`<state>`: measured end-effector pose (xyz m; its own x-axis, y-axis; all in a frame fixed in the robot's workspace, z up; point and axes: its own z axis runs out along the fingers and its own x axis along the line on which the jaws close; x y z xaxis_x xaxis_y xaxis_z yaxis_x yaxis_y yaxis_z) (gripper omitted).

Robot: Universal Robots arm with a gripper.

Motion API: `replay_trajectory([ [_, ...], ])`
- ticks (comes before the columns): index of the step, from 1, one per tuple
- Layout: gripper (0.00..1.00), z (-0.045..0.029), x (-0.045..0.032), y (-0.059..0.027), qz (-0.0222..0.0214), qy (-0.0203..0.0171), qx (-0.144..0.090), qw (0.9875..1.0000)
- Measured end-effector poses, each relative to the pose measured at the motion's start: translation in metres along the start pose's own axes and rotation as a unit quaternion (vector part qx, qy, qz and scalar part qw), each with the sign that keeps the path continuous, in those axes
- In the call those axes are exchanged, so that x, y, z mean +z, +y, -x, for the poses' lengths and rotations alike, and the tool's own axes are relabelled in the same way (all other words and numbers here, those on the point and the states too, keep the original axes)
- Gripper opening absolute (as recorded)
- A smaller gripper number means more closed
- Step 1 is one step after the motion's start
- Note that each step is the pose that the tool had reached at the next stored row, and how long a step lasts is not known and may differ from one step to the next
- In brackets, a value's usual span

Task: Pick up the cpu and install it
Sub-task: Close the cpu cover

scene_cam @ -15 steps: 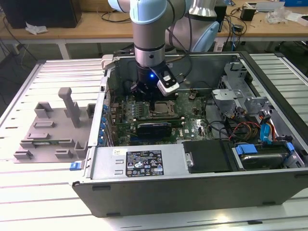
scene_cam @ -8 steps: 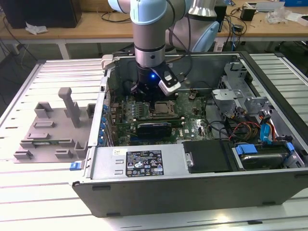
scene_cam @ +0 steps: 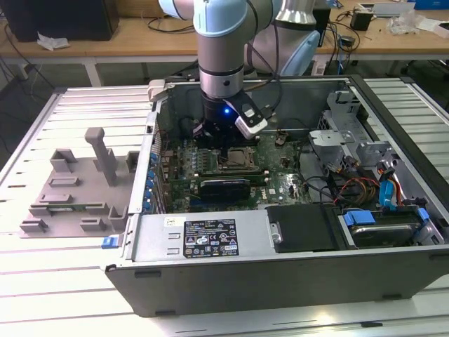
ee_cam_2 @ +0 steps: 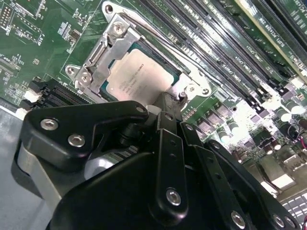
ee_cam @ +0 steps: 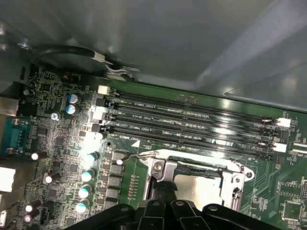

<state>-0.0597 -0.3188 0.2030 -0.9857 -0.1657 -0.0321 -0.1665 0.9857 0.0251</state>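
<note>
cpu (ee_cam_2: 136, 76) seated flat in socket frame (ee_cam_2: 103, 52) | exterior view: about 4 o'clock, just beside gripper (scene_cam: 214, 138) | jaw state: shut

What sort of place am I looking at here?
Probably a robotics lab or test workshop: a robot arm reaches into an open computer case on a slatted metal table, with cable-strewn wooden workbenches behind.

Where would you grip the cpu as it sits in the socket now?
Probably by two opposite thin edges, coming straight down from above: the cpu lies flat and low within the metal socket frame, and its broad top offers nothing to pinch.
</note>
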Motion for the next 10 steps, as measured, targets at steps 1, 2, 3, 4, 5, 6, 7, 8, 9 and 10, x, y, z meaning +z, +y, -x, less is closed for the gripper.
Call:
replay_trajectory([
  [1, 0.11, 0.0008, -0.0001, -0.0002, 0.0001, 0.0002, -0.001, 1.0000],
  [2, 0.11, 0.0010, 0.0000, -0.0002, 0.0001, 0.0002, -0.001, 1.0000],
  [3, 0.11, 0.0011, 0.0000, -0.0001, 0.0002, 0.0001, -0.001, 1.0000],
  [4, 0.11, 0.0012, -0.0008, 0.0000, 0.0003, -0.0001, -0.001, 1.0000],
  [5, 0.11, 0.0014, -0.0018, 0.0000, 0.0003, -0.0007, -0.001, 1.0000],
  [6, 0.11, 0.0019, -0.0028, 0.0001, 0.0004, -0.0015, -0.001, 1.0000],
  [7, 0.11, 0.0015, -0.0064, -0.0001, -0.0001, -0.0004, -0.001, 1.0000],
  [8, 0.11, 0.0015, -0.0090, 0.0001, -0.0001, -0.0004, -0.001, 1.0000],
  [9, 0.11, 0.0016, -0.0140, 0.0001, -0.0002, -0.0003, -0.001, 1.0000],
  [10, 0.11, 0.0017, -0.0175, 0.0002, -0.0002, -0.0003, -0.001, 1.0000],
])
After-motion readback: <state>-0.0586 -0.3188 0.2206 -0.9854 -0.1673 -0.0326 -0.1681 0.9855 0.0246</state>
